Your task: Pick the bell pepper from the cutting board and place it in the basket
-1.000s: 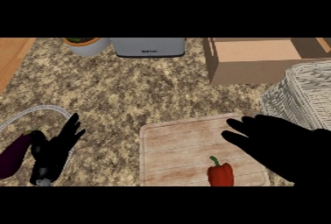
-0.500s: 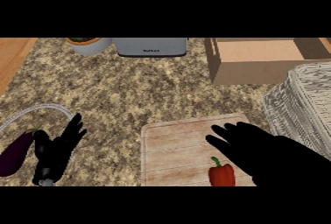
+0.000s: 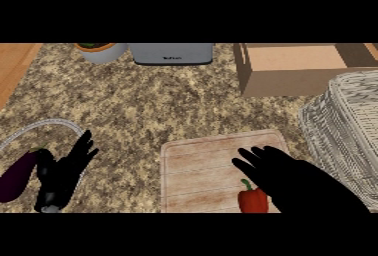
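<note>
The right hand (image 3: 295,175) hovers spread wide, holding nothing; the bell pepper (image 3: 252,200) sits just beside its thumb side on the cutting board (image 3: 199,170). Closing off-centre could knock it over. The basket (image 3: 347,125) lies to the right of the hand.

**Pepper on the board, basket to its right**

The red bell pepper (image 3: 252,200), green stem pointing up toward 12 o'clock, sits at the 5 o'clock corner of the pale wooden cutting board (image 3: 203,175). The white woven basket (image 3: 347,130) stands at 3 o'clock from the board, just beside it, its far side cut off.
</note>
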Controlling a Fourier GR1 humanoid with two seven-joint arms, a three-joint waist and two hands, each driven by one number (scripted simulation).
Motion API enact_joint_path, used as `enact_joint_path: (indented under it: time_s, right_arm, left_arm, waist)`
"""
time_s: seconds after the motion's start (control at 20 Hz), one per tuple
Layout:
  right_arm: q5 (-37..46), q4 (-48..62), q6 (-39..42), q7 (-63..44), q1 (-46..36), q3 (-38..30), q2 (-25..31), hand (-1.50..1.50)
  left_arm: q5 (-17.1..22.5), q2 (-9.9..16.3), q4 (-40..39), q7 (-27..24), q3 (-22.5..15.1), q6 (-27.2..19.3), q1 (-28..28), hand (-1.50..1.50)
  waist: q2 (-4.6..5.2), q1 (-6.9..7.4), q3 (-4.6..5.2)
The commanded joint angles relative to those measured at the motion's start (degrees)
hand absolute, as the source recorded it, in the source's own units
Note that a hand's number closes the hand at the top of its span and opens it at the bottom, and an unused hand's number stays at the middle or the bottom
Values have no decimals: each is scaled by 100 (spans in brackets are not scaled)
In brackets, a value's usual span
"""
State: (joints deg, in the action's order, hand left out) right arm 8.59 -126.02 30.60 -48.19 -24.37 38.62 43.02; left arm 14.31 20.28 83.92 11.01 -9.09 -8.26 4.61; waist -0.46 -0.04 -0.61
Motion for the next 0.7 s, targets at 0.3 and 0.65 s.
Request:
enact_joint_path:
  time_s: [0.3, 0.65]
  right_arm:
    - [1325, 711, -324, 837, 500, 200, -345, -150]
    - [1778, 784, -369, 949, 786, 443, -722, -150]
  left_arm:
    - [-73, -2, -369, -6, -20, 229, 557, 0]
    - [-387, -310, -518, 66, -152, -13, 309, 0]
  waist:
    - [55, 56, 58]
    - [52, -2, 61]
